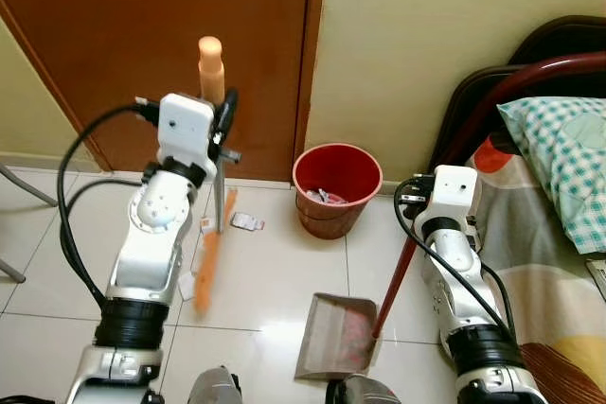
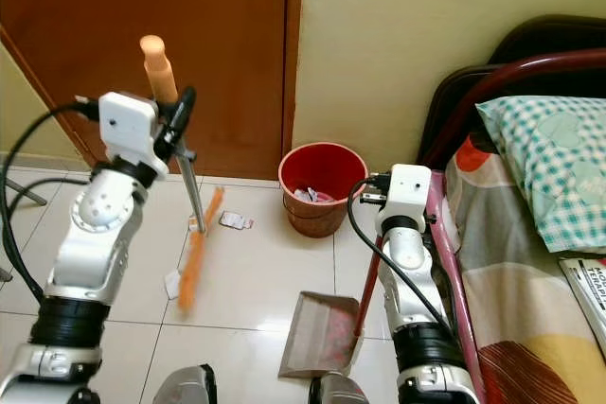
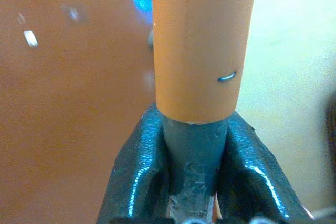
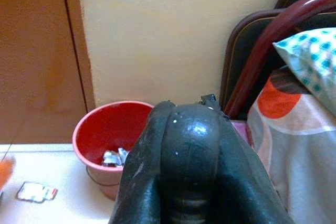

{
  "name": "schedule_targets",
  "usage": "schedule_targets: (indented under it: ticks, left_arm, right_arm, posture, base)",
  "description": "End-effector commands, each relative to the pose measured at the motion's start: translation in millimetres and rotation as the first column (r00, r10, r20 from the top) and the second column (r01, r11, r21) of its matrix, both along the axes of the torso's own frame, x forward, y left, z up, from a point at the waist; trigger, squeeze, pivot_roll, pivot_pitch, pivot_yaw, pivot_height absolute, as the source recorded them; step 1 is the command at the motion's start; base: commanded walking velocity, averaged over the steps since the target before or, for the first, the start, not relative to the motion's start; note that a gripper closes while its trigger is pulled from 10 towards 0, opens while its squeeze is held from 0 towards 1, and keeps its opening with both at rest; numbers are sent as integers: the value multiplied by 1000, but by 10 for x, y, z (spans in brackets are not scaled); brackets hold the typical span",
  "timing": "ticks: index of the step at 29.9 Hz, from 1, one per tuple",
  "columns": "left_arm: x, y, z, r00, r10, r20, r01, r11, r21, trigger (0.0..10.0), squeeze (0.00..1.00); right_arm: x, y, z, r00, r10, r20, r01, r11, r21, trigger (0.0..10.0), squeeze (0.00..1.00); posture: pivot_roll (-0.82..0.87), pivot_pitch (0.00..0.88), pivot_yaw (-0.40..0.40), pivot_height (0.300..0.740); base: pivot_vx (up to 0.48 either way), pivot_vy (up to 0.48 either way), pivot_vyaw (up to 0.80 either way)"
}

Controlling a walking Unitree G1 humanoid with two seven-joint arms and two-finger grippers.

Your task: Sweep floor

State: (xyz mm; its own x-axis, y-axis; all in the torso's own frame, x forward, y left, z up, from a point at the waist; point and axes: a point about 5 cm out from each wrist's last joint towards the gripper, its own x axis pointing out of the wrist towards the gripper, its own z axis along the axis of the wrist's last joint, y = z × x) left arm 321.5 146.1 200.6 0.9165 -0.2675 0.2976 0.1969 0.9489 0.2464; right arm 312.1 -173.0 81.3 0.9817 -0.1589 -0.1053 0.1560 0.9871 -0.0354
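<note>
My left gripper (image 1: 225, 116) is raised in front of the door and shut on the broom's grey shaft, just below its orange grip (image 1: 210, 61). In the left wrist view the fingers (image 3: 137, 171) clamp that shaft. The orange broom head (image 1: 207, 262) rests on the tiles among white paper scraps (image 1: 187, 285). A white wrapper (image 1: 247, 222) lies beyond it. My right gripper (image 4: 189, 182) is shut on the black top of the dustpan's red handle (image 1: 391, 283). The grey dustpan (image 1: 331, 338) stands on the floor between my arms.
A red bin (image 1: 337, 188) holding some rubbish stands against the wall ahead. The brown door (image 1: 161, 26) is behind the broom. A bed with a dark red frame (image 1: 492, 101) and a checked pillow (image 1: 563, 153) crowds the right side. A chair leg (image 1: 24, 186) is at the far left.
</note>
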Motion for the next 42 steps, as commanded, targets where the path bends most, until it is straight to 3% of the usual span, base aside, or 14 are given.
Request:
schedule_targets:
  ticks: [1,5,7,9,14,15,16,20,26,35,41,42]
  left_arm:
    - [-19,-10,306,993,-8,115,9,1000,-7,10000,0]
    - [-4,97,564,981,42,192,-44,999,3,10000,0]
    - [4,177,558,979,53,196,-56,998,11,10000,0]
    - [34,394,368,984,94,151,-103,993,54,10000,0]
    - [15,636,14,983,175,47,-179,978,104,10000,0]
    - [15,636,14,983,175,47,-179,978,104,10000,0]
    - [-15,680,-150,983,186,6,-185,976,119,10000,0]
    - [-70,720,-458,975,203,-89,-191,973,126,10000,0]
    - [-43,609,-653,971,158,-177,-161,987,-2,10000,0]
    - [-7,218,-928,945,-50,-322,51,999,-7,10000,0]
    - [-76,-86,-909,907,-259,-333,249,966,-74,10000,0]
    - [-118,-202,-875,885,-344,-312,329,939,-101,10000,0]
  right_arm:
    - [38,2,59,1000,6,30,-5,1000,-5,10000,0]
    - [31,17,27,1000,11,21,-11,1000,-6,10000,0]
    - [29,25,19,1000,13,20,-13,1000,-5,10000,0]
    - [33,60,11,999,32,21,-32,1000,1,10000,0]
    - [41,109,26,997,59,39,-59,998,9,10000,0]
    - [41,109,26,997,59,39,-59,998,9,10000,0]
    - [44,112,26,997,59,40,-59,998,12,10000,0]
    - [73,142,50,997,65,51,-66,998,19,10000,0]
    - [125,165,90,995,68,68,-70,997,24,10000,0]
    - [209,172,140,995,50,86,-51,999,12,10000,0]
    - [240,144,91,999,7,51,-5,999,-36,10000,0]
    - [245,156,61,999,-3,35,4,999,-37,10000,0]
  posture:
    - [61,81,-39,740]
    - [61,81,-39,740]
    - [71,84,-38,740]
    - [77,83,-40,740]
    - [78,87,-39,740]
    - [78,87,-39,740]
    - [78,87,-39,740]
    - [81,89,-44,740]
    - [82,95,-48,740]
    - [74,90,-44,740]
    - [76,93,-41,740]
    - [79,95,-43,740]
  base:
    - [0,0,0]
    - [0,0,0]
    - [0,0,0]
    - [0,0,0]
    - [0,0,0]
    - [0,0,0]
    - [0,0,0]
    - [0,0,0]
    - [0,0,0]
    - [0,0,0]
    - [0,0,0]
    - [0,0,0]
